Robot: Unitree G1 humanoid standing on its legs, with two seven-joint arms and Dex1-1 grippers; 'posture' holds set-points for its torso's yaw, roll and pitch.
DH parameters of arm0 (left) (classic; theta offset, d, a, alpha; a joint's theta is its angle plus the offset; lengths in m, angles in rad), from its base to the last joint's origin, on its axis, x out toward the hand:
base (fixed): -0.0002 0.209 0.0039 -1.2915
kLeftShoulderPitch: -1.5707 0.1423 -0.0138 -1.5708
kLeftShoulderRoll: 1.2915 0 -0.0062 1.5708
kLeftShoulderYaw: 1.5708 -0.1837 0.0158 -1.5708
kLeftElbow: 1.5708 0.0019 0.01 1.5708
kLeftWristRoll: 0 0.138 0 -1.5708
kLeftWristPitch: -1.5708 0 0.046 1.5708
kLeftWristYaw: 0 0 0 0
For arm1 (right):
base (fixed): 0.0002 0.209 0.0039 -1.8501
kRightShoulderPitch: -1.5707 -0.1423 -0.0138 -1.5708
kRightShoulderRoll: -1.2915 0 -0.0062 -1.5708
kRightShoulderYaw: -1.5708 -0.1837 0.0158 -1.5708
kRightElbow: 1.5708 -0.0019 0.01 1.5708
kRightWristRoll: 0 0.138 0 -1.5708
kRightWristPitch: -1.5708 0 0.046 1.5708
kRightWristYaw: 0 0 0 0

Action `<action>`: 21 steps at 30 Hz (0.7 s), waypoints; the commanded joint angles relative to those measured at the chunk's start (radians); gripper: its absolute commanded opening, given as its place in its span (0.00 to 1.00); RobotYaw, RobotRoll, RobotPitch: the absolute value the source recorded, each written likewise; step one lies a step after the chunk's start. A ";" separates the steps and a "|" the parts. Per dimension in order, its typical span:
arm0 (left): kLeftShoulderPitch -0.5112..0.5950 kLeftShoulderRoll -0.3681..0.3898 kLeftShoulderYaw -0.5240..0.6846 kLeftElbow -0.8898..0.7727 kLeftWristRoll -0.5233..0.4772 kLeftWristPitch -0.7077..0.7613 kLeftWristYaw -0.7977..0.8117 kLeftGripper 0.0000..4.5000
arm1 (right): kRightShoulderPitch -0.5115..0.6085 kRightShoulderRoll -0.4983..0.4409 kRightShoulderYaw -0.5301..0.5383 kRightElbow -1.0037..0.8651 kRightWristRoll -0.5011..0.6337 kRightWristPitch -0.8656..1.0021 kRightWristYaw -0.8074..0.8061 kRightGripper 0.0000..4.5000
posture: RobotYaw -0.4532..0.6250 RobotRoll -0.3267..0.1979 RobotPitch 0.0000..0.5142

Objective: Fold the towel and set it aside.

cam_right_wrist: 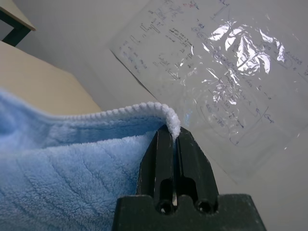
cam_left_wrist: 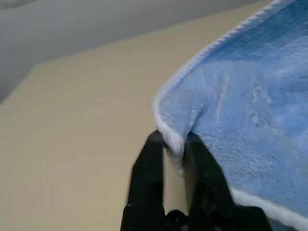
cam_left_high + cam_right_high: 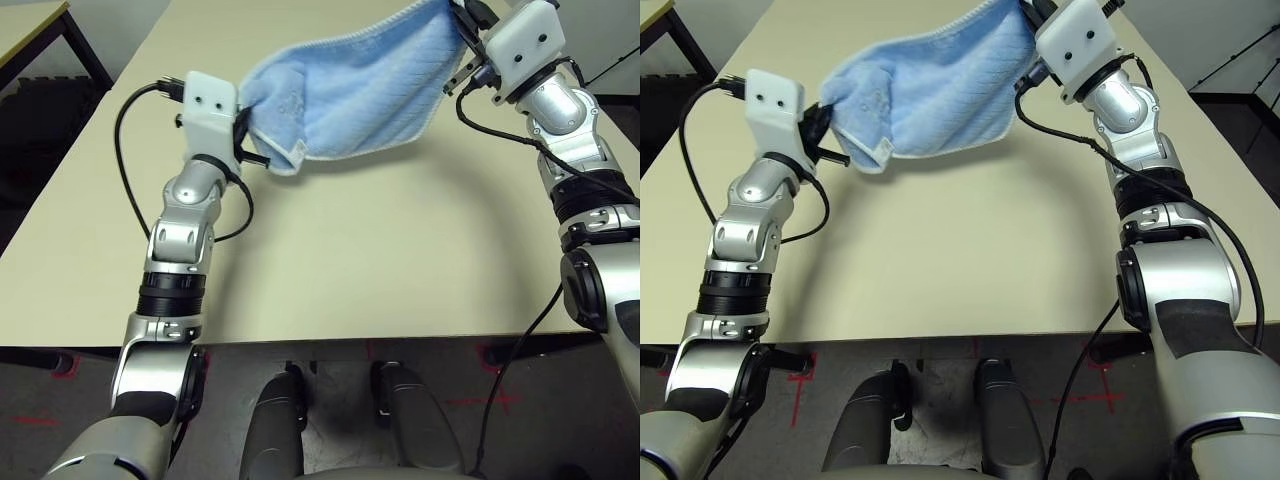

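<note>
While it hangs in the air btwn both arms, the towel [image 3: 350, 95] sags in a soft curve above the beige table [image 3: 330, 260]: fluffy light-blue terry w/ white corded edging. Left gripper [image 2: 174, 144] pinches the lower corner, roughly level. Right gripper [image 1: 172, 134], raised higher, is clamped on the upper corner

- Even, bright overhead room light; the towel [image 3: 350, 90] casts a soft shadow on the table [image 3: 380, 250] toward five o'clock.
- Glare on a plastic sheet [image 1: 231, 72] at two o'clock.
- Left wrist view soft, blurred fingers [image 2: 147, 183].
</note>
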 commanded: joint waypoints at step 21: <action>0.005 -0.103 0.027 0.158 -0.087 0.137 -0.067 1.00 | 0.015 -0.002 0.006 -0.010 0.003 0.007 0.020 0.00 | 0.27 0.62 0.34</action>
